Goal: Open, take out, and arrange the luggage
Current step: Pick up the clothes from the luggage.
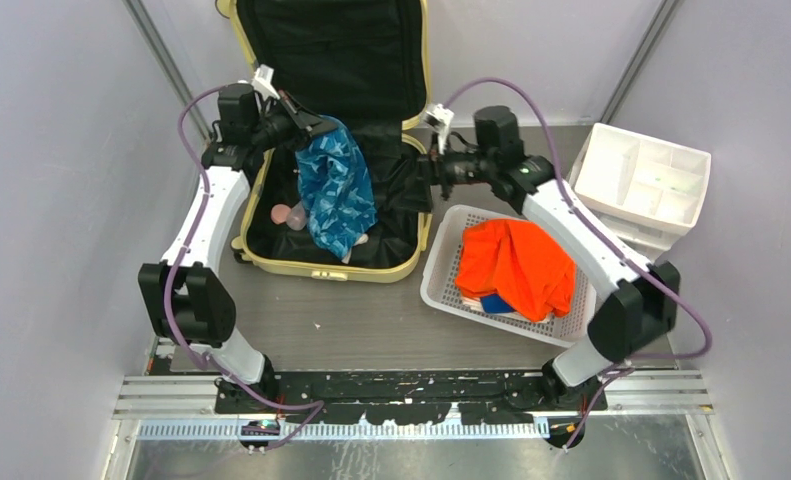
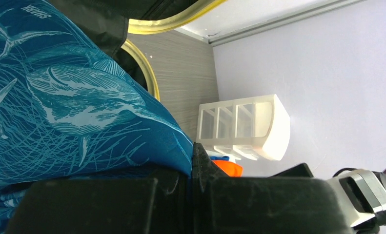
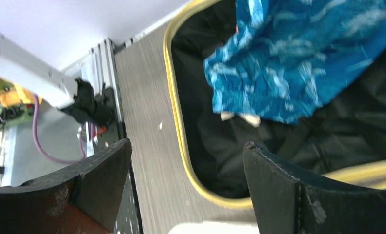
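Note:
The pale yellow suitcase point(image 1: 323, 268) lies open at the back of the table, its lid point(image 1: 426, 40) upright and its black lining showing. My left gripper point(image 1: 316, 123) is shut on a blue patterned garment point(image 1: 337, 190) and holds it lifted over the open case; the cloth fills the left half of the left wrist view point(image 2: 73, 107). A small pink object point(image 1: 289, 214) lies in the case. My right gripper point(image 1: 423, 165) is open and empty over the case's right rim point(image 3: 176, 117), with the blue garment point(image 3: 303, 53) beyond it.
A white perforated basket point(image 1: 441, 282) right of the case holds an orange garment point(image 1: 516, 262) over something blue. A white drawer bin point(image 1: 643, 180) stands at the far right, also in the left wrist view point(image 2: 244, 124). Pale walls close in on both sides.

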Controlling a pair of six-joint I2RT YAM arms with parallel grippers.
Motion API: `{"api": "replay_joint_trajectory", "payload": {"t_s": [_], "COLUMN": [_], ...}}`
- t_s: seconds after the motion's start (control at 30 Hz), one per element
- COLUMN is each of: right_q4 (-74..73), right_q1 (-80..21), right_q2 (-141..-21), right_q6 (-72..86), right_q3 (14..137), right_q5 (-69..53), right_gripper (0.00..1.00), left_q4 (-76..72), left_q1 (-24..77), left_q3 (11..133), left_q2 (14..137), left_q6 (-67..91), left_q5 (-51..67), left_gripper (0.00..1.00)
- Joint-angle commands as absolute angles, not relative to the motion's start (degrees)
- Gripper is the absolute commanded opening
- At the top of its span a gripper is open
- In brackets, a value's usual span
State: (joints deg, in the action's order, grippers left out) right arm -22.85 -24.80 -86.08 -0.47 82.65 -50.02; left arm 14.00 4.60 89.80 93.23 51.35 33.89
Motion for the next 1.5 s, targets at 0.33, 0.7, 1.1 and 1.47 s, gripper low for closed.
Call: {"api": "replay_joint_trajectory", "payload": {"t_s": [0.33, 0.7, 1.1, 1.47], "right_q4": [-6.56, -9.33, -12.82, -20.3], "right_q1": [-33.46, -34.67, -34.66, -34.91], "right_q2": [-110.86, -112.49, -112.47, -111.98], "right_q6": [21.92, 21.62, 20.05, 11.34], "right_q3": [105.66, 112.27, 118.82, 122.77], "right_q5": [-37.23, -41.83, -38.72, -29.6], "right_gripper": [0.88, 0.88, 0.91, 0.89], "left_q4": [6.68, 3.75, -5.45, -3.08], "left_q1": [5.11, 5.32, 8.62, 12.41], "left_q3": [88.52, 87.43, 86.05, 86.0], "left_q2": [85.14, 83.72, 84.25, 82.61], "left_q6": [58.05, 60.7, 72.32, 80.6], "left_q5": [33.45, 32.91, 30.92, 22.7], "left_gripper": [0.0, 0.01, 0.01, 0.01]}}
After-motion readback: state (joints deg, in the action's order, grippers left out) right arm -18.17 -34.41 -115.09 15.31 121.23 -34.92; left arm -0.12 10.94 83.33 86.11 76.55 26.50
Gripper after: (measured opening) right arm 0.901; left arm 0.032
